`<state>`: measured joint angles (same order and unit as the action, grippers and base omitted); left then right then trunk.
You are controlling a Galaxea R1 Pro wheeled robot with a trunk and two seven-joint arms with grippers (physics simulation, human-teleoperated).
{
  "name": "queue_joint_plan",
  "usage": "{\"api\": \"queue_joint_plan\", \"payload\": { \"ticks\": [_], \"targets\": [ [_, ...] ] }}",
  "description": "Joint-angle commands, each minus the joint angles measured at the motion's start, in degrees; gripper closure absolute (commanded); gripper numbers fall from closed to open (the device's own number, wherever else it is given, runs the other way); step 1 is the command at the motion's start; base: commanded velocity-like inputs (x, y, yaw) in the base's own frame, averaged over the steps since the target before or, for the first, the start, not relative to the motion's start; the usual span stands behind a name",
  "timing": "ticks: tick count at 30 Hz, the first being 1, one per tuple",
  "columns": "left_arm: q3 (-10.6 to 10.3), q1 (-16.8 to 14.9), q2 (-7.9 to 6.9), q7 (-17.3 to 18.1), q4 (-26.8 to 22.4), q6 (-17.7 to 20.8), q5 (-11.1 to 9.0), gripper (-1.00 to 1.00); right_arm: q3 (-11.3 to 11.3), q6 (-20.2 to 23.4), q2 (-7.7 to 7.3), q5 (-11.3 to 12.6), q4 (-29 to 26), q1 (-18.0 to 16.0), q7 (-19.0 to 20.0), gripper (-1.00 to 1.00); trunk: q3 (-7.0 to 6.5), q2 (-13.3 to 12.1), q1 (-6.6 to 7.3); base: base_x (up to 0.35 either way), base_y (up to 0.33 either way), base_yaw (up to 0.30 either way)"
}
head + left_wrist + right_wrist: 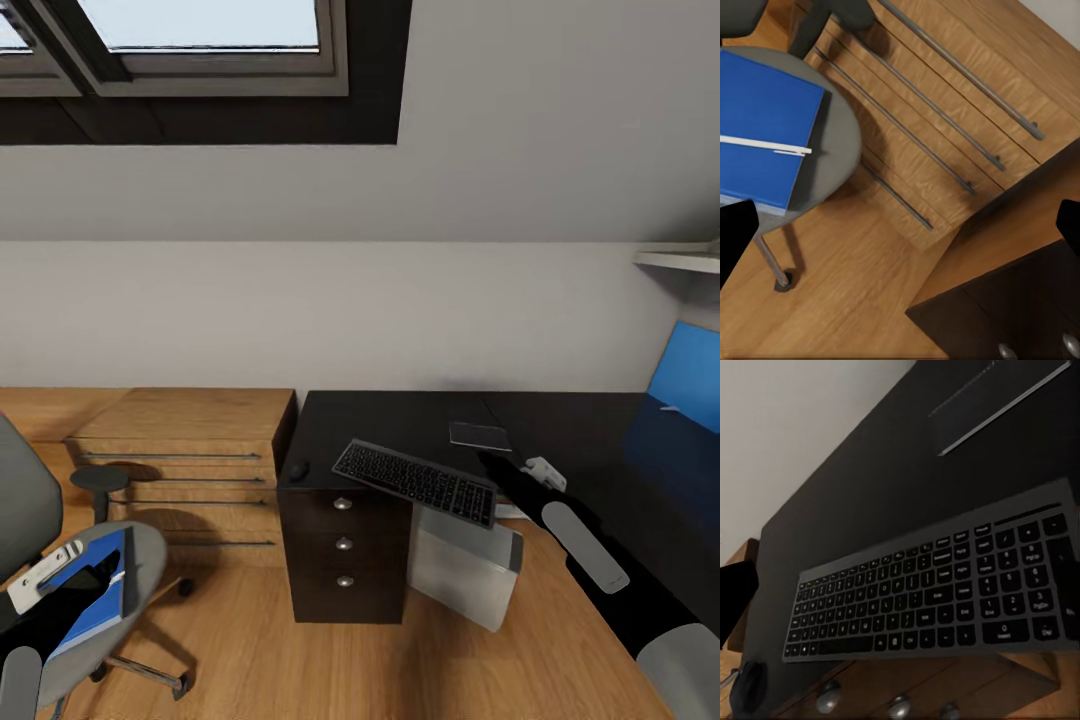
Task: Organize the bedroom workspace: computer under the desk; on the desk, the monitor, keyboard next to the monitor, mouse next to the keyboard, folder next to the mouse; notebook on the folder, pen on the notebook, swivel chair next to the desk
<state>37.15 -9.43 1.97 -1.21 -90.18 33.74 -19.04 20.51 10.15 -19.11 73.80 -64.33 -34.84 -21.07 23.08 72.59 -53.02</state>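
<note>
Your right tool (495,478) grips the keyboard (415,482) by its right end, tilted, its near edge overhanging the counter (400,420) front above the computer (465,565). Release early and it tips off. Mouse (298,469) sits just left (easily knocked). Left tool (45,575), over the chair's blue folder (100,595), looks spread wide.

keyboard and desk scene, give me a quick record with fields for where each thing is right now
keyboard: held up tilted over the desk's front edge, one end at the right gripper
mouse: on the desk, at its front left corner
computer: on the floor under the desk
folder: blue, lying on the swivel chair seat, with a thin pale pen across it
left gripper: open, above the floor near the chair
dresser: light wood, left of the desk
</note>
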Motion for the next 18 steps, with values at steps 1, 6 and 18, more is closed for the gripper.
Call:
{"api": "queue_joint_plan", "payload": {
  "ticks": [1, 6, 18],
  "targets": [
    [0.12, -0.06, 0.05, -0.12, -0.08, 0.36, -0.55, -1.0, 0.14, 0.04, -0.06, 0.28, -0.09, -0.06, -0.38, -1.0, 0.26, 0.46, -0.22, -0.05, 0.0, 0.0],
    [0.12, -0.06, 0.08, -0.12, -0.08, 0.36, -0.55, -1.0, 0.14, 0.04, -0.05, 0.29, -0.09, -0.05, -0.35, -1.0, 1.15, 2.47, -1.32, -0.018, 0.0, 0.0],
    [-0.74, -0.06, 0.35, -0.2, 0.04, 0.44, -0.43, -1.0, 0.22, 0.0, 0.1, 0.23, 0.06, -0.05, -0.26, -1.0, 3.31, 7.28, -3.96, -0.001, 0.0, 0.0]
  ]
}}
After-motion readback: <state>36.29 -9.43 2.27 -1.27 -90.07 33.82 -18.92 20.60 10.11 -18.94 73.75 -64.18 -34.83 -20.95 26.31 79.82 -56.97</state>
